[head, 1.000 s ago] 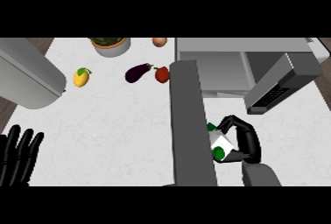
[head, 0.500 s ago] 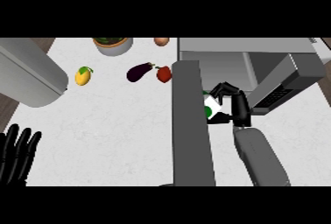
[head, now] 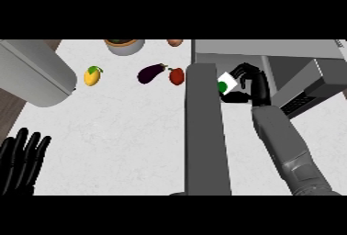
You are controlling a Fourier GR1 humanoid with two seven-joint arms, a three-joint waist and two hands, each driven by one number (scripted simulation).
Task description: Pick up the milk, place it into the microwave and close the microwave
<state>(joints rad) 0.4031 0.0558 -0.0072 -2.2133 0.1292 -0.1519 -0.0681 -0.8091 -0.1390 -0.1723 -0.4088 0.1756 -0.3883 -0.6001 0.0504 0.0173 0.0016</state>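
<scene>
The milk (head: 226, 82) is a white carton with a green mark, and only a small part of it shows. My right hand (head: 249, 85) is shut on it, fingers curled round its far side. Hand and carton sit just to the right of the open microwave door (head: 205, 133), a tall grey slab standing edge-on. They are at the mouth of the microwave (head: 271, 57), over its grey floor. My left hand (head: 21, 160) rests open at the lower left edge, fingers up.
On the white counter (head: 122, 137) lie a yellow mango (head: 92, 75), a dark eggplant (head: 152, 73) and a red fruit (head: 176, 76). A potted plant stands at the back. A large grey cylinder (head: 34, 73) fills the left side.
My right arm has stretched forward, carrying the milk from the counter beside the door up to the microwave's opening. The left hand has stayed still.
</scene>
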